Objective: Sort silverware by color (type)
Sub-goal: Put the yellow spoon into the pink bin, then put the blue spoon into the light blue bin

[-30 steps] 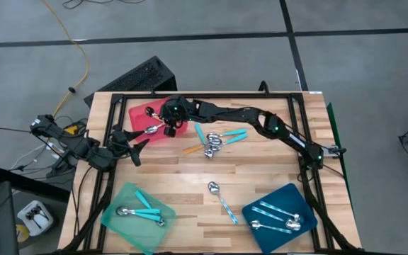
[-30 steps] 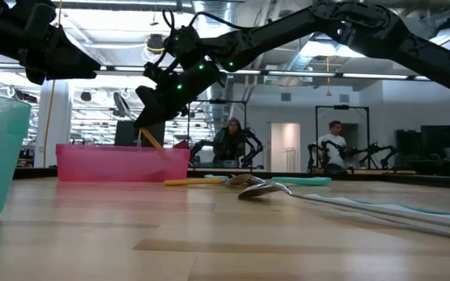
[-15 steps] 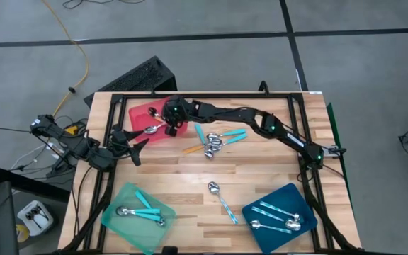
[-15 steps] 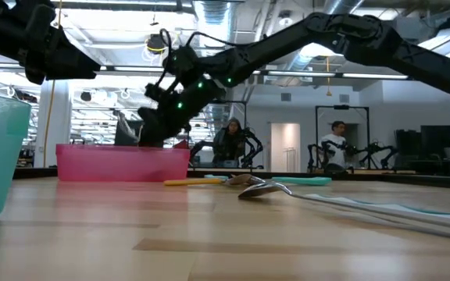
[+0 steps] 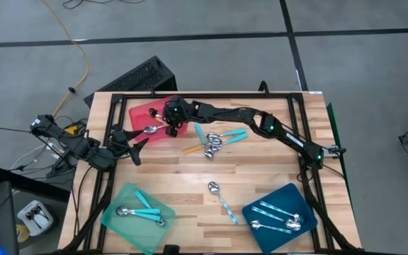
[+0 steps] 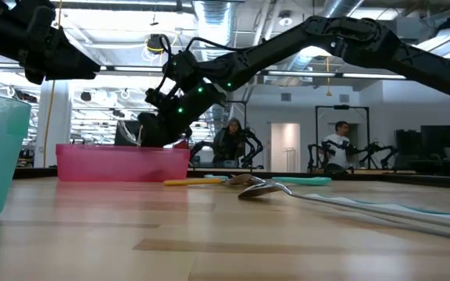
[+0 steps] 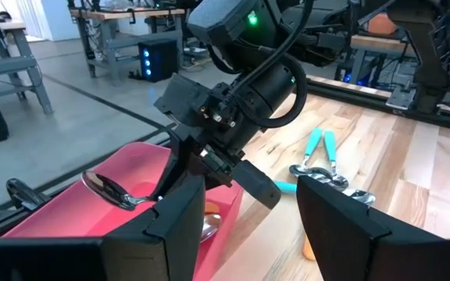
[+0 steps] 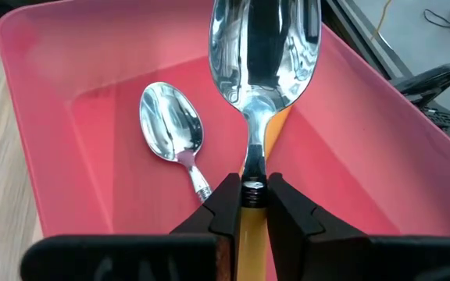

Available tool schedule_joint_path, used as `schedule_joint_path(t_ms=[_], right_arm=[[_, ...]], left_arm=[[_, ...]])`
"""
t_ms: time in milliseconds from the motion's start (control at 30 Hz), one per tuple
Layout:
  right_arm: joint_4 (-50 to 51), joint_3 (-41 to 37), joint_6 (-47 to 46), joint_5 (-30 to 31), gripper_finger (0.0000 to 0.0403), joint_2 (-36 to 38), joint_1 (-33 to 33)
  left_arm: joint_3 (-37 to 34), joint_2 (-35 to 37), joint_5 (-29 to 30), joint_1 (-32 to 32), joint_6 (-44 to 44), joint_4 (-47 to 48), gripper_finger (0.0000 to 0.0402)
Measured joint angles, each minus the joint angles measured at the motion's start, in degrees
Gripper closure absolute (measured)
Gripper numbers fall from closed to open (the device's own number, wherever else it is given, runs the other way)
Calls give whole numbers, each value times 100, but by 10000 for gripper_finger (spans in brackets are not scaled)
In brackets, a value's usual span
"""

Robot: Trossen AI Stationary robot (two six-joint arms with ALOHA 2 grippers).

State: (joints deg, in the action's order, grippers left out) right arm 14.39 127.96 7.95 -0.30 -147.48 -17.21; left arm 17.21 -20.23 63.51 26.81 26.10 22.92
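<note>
Over the flat red tray (image 5: 140,111) at the table's far left, my right gripper (image 8: 248,195) is shut on an orange-handled spoon (image 8: 262,47). The spoon's shiny bowl (image 5: 149,129) points ahead of the fingers. Another spoon (image 8: 170,129) lies on the tray's floor. My left gripper (image 5: 137,149) waits open near the table's left edge, beside the tray, holding nothing. Several loose spoons (image 5: 214,139) lie mid-table, among them an orange-handled one (image 5: 193,149). My right gripper pinches the spoon's orange handle (image 8: 248,215) between its two fingers, right behind the metal neck. The fingers slant down from the table's right side and run along the handle. The bowl juts out ahead over the red tray; whether it touches the tray I cannot tell.
A mint-green tray (image 5: 122,225) with turquoise-handled spoons sits at the near left. A dark-blue tray (image 5: 289,198) with pale patterned spoons sits at the near right. One patterned spoon (image 5: 222,198) lies alone between them. The right arm (image 5: 261,120) reaches across the far half.
My right gripper has sunk toward the red tray with the orange-handled spoon. In the low view its tip and the handle have dropped behind the tray's wall. The gripper has stayed shut on the spoon.
</note>
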Motion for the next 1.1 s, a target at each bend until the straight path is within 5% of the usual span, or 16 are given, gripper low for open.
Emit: schedule_joint_path(t_ms=[433,1100], right_arm=[[4,0,-238,11,327,0,-20],[16,-2,-448,79,233,17,-86]], left_arm=[[0,-1,17,0,7,13,212],[0,-2,11,0,31,15,212]])
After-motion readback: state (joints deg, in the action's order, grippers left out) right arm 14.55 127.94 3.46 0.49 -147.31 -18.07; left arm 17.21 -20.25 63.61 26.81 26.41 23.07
